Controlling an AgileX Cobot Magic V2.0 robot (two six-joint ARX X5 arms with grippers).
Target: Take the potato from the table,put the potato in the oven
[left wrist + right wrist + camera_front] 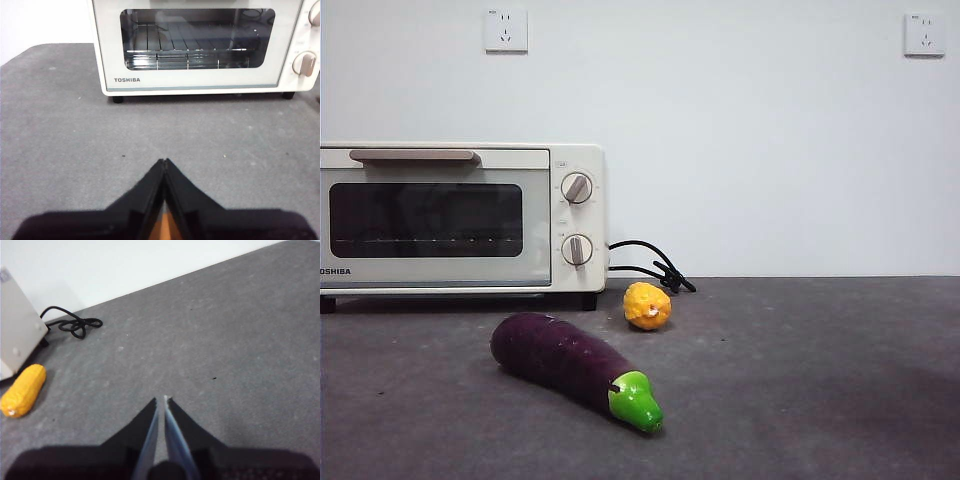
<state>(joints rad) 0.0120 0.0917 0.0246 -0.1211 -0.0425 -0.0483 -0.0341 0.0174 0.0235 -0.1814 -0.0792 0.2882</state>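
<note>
The potato is not visible in any view. The cream-white Toshiba oven stands at the back left of the dark grey table with its glass door closed. In the left wrist view the oven faces the camera and a wire rack shows through the glass. My left gripper hangs shut over bare table in front of that door, holding nothing. Over the right part of the table, my right gripper is also shut and holds nothing. Neither arm shows in the front view.
A long purple eggplant with a green tip lies in front of the oven. A bumpy yellow-orange corn piece rests by the oven's right corner. The black cord coils behind it.
</note>
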